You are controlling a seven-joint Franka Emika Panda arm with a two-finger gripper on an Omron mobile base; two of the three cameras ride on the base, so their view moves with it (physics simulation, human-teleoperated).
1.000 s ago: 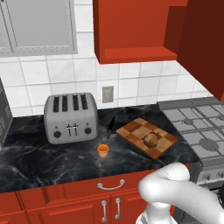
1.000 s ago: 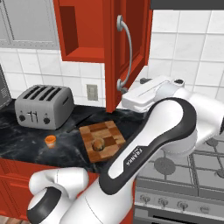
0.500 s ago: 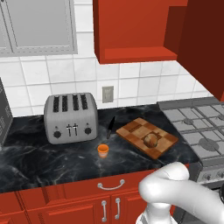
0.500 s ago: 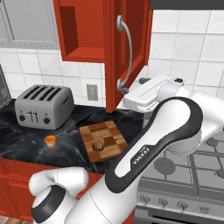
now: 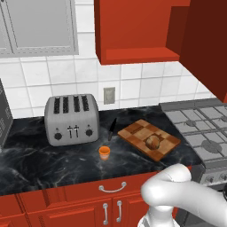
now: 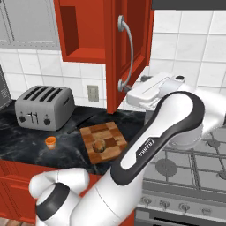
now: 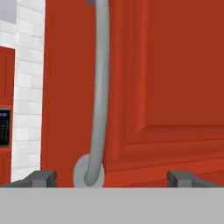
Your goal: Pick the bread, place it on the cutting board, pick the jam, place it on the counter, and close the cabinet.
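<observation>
Right base view: the gripper sits at the outer face of the open door of the cabinet, close beside the lower foot of the door's silver handle. The door stands swung out toward the robot, roughly at right angles to the cabinet front, so the open cabinet mouth lies to the left of the door in this view and the hand lies on the door's far, right-hand side. Judged from that layout, the closing move calls for a push across the door face toward the cabinet opening, with the hinge edge at the back and the handle edge near the gripper. The handle's long axis runs vertically, a shallow bow fixed at top and bottom. Hand view: the two finger tips stand well apart with the handle's lower mount between them, nearer one tip; nothing is clamped, and whether either tip touches the door cannot be told. Left base view: the bread rests on the cutting board, and the jam stands on the counter just left of the board, in front of the toaster, leaving the door as the remaining step
</observation>
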